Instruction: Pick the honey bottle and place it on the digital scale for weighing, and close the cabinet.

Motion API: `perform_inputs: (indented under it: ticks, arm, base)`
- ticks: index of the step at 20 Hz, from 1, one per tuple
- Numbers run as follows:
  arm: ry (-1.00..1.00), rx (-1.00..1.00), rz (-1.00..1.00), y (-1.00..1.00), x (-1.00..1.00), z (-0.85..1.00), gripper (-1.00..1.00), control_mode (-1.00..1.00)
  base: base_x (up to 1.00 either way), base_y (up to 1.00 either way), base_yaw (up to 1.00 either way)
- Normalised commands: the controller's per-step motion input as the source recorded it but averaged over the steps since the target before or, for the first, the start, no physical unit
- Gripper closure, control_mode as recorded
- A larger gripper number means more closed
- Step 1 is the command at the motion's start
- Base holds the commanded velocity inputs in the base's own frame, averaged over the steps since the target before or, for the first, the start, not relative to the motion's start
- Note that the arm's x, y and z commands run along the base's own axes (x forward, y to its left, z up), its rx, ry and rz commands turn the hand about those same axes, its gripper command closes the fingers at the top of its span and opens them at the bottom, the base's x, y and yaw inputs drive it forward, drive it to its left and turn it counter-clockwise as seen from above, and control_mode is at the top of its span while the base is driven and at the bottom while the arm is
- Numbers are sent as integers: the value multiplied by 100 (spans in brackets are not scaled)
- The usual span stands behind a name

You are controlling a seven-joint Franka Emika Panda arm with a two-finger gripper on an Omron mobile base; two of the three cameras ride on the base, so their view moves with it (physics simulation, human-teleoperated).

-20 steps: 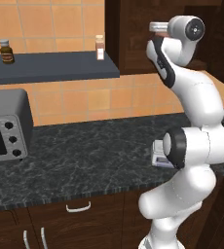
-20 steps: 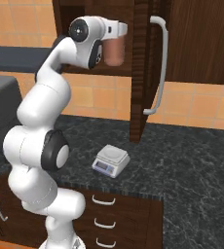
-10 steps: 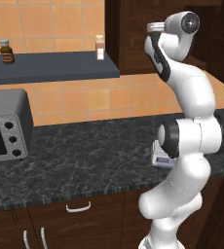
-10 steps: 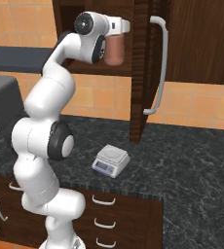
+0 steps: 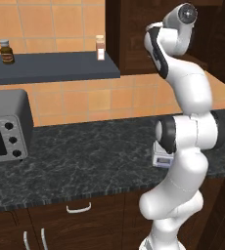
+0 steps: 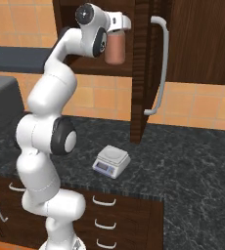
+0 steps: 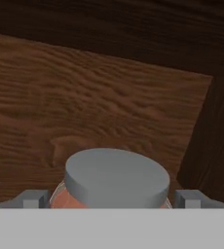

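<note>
The honey bottle (image 6: 115,48), a reddish-brown jar with a grey lid (image 7: 116,177), stands inside the open dark cabinet (image 6: 85,68). My gripper (image 6: 115,35) reaches in at it from the front, tilted down, open, with a fingertip (image 7: 33,198) on each side of the jar near its lid and a small gap on both sides. The cabinet door (image 6: 140,73) stands swung out, its silver bar handle (image 6: 159,63) facing right. On the counter below sits the light grey digital scale (image 6: 111,161), which shows partly behind the arm as the scale (image 5: 159,157) in the left base view.
A grey toaster oven (image 5: 4,129) stands at the left of the dark stone counter (image 5: 85,156). A wall shelf (image 5: 51,66) carries a brown bottle (image 5: 7,51) and a small pale bottle (image 5: 100,47). Drawers with curved handles (image 6: 103,201) lie below the counter.
The hand has reached farther into the cabinet and now sits at the jar. The jar, the door and the scale have not moved. The jaws have stayed open.
</note>
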Motion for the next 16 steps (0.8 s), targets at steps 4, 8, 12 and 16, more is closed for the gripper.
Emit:
perform_inputs:
  ticks: [4,8,12,16]
  arm:
    - [6,-2,0,0,23,0,100,-100]
    - [0,0,0,-6,5,0,100,-100]
    - [-9,5,0,-7,-31,4,100,-100]
    - [-23,11,0,1,-34,1,100,-100]
  base:
    - [0,0,0]
    - [0,0,0]
    - [0,0,0]
    - [0,0,0]
